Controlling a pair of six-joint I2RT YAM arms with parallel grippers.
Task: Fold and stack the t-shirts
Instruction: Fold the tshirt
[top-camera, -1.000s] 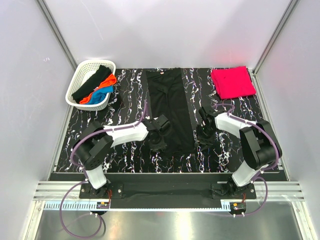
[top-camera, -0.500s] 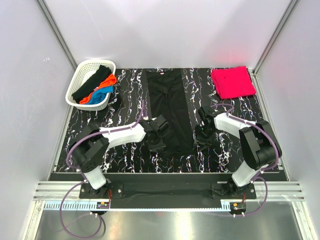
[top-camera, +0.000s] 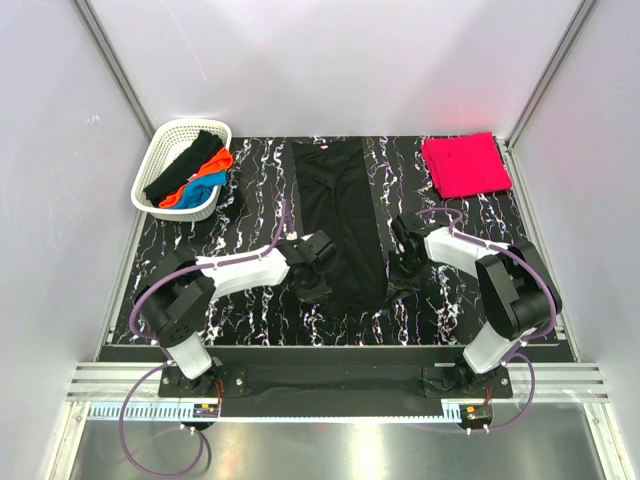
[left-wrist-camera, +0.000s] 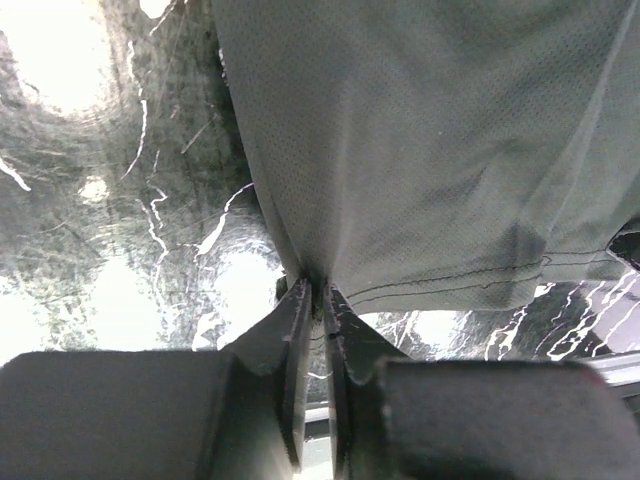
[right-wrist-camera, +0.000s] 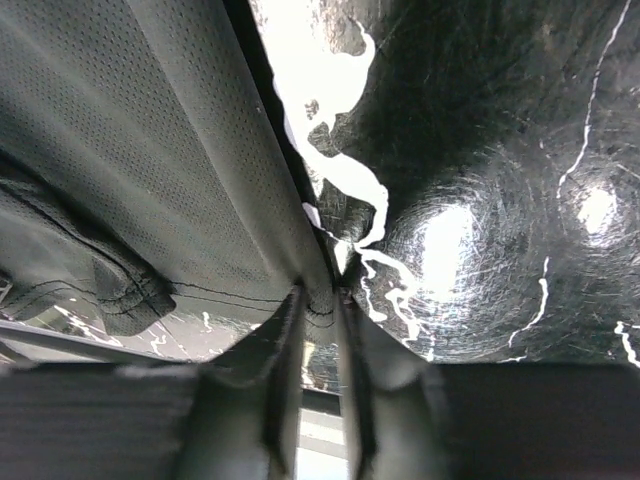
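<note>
Black t-shirt (top-camera: 340, 215) | centre frame | likely soft, limp, light; grip lower hem corners | left tool (left-wrist-camera: 318, 296) pinching lower-left corner | right tool (right-wrist-camera: 322, 296) pinching lower-right corner

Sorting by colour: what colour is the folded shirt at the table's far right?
The folded shirt is pinkish-red; top external view.

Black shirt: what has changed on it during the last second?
The left gripper and right gripper closed on the near corners of the black shirt, one each side, pinching the cloth. The arms hardly shifted. The red shirt and basket stayed.
</note>
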